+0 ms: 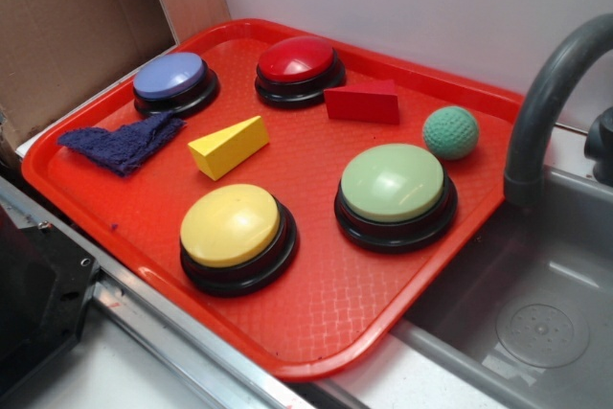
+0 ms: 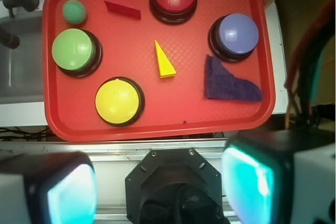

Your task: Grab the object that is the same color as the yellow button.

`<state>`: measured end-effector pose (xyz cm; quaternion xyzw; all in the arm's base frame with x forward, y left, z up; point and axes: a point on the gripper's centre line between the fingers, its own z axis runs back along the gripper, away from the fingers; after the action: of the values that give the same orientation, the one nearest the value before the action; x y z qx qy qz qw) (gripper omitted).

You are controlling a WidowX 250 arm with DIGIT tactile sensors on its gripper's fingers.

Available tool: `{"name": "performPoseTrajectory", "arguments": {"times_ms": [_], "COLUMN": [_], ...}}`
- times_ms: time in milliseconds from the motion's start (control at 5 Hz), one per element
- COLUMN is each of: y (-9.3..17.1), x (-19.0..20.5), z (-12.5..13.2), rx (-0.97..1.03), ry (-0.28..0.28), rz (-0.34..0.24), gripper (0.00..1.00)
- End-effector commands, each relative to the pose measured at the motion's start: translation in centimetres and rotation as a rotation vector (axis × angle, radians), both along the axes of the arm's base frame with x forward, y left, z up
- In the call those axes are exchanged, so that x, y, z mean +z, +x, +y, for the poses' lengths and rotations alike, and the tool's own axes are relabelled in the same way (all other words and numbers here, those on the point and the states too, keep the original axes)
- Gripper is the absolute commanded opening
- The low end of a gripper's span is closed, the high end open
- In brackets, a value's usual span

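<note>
So there's a red tray sitting on the bench, right next to a sink with a dark curved faucet. The yellow wedge lies flat pretty much in the middle of the tray, not touching anything. In the wrist view it shows as a thin triangle with the narrow tip pointing toward the far rim.

Around it: the yellow button is just in front of the wedge, nearer the front edge, on its black base. The green button sits to the right of that. At the back there's a red button with a red wedge just beside it, and a blue button off to the left. A purple rag lies crumpled near the blue button, its tip close to the yellow wedge but apart from it. A green ball sits near the right rim.

The gripper is up high, well above the tray's front edge, looking straight down. Its two fingers show big and blurry at the bottom of the wrist view, one on each side, so the jaws are spread wide with nothing between them. Nowhere near the wedge.
</note>
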<state>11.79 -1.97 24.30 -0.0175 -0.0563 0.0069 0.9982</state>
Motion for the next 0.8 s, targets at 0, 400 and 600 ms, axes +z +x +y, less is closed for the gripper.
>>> {"name": "performPoseTrajectory", "arguments": {"times_ms": [0, 400, 600], "y": [0.0, 4.1, 6.3], "x": [0.0, 0.0, -0.7], "z": [0.0, 1.1, 2.3], "rx": [0.000, 0.036, -0.045], "ry": [0.000, 0.028, 0.089], "rz": [0.000, 0.008, 0.005], "gripper": [1.00, 1.00, 1.00]}}
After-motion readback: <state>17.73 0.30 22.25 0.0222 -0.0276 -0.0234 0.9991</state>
